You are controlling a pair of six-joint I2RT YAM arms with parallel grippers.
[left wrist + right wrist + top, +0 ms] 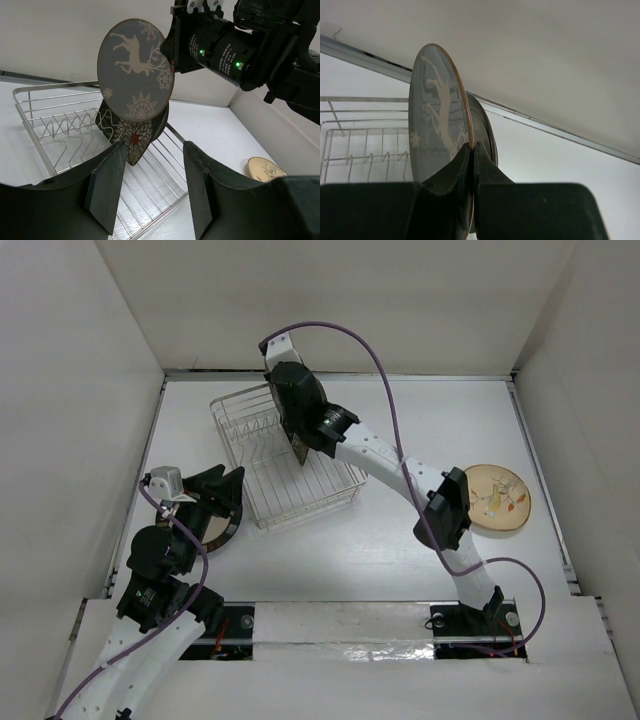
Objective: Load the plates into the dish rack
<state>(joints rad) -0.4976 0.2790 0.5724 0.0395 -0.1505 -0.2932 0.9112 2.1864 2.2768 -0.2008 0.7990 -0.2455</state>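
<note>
My right gripper (472,146) is shut on the rim of a grey round plate (135,75) with a white deer and snowflakes. It holds the plate upright over the silver wire dish rack (290,495). The plate also shows in the right wrist view (432,125). A dark square plate with white flowers (134,142) stands in the rack just behind it. My left gripper (154,150) is open and empty at the rack's left side, above a dark-rimmed tan-centred plate (222,530) that lies on the table. A tan round plate (497,500) lies at the right.
White walls enclose the table on three sides. The rack's upright prongs (55,125) stand in a row at its far side. The right arm (400,470) stretches diagonally across the middle of the table.
</note>
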